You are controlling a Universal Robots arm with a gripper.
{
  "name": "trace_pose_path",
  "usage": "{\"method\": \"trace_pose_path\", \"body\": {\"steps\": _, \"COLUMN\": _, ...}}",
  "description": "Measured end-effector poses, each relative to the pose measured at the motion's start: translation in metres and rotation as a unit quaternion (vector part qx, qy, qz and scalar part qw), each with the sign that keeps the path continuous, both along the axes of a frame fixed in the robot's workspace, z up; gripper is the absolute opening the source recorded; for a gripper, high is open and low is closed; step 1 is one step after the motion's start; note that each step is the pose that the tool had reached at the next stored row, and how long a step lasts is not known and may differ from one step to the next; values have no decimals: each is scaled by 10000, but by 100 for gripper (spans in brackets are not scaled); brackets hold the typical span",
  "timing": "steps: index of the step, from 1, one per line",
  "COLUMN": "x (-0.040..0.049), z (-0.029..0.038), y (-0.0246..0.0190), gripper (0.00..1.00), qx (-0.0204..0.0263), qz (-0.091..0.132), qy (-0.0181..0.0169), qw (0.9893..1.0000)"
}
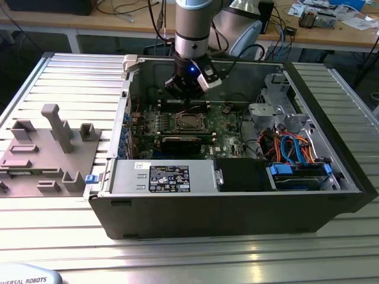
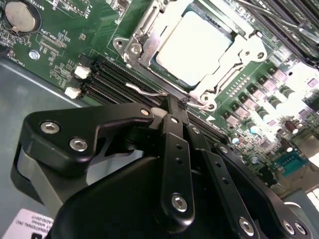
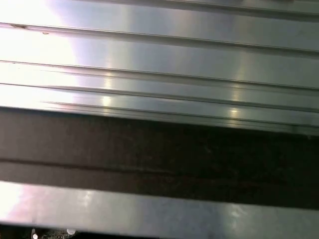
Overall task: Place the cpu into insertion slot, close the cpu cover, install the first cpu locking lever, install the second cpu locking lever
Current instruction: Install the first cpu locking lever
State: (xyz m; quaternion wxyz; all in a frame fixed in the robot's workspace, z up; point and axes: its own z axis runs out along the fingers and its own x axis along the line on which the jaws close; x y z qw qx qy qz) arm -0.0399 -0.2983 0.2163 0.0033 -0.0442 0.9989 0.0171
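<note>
black fingers (image 2: pixel 172 107) pinched shut beside silvery square cpu (image 2: pixel 195 46).

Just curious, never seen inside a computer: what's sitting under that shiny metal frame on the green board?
Through the cpu cover window shows the cpu with its silvery top. The insertion slot beneath is covered.

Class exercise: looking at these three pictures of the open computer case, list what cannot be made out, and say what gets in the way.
- Silvery wire locking levers: latched or not, unclear; the tool's black body hides part.
- Silver-grey square cpu: too small in the exterior view.
</note>
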Motion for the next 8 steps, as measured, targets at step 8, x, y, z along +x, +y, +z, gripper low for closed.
{"method": "trace_pose_path", "body": {"steps": 8, "x": 97, "z": -64, "y": 0, "gripper": 11, "qx": -4, "qz": 9, "qy": 0, "qw": 10000}}
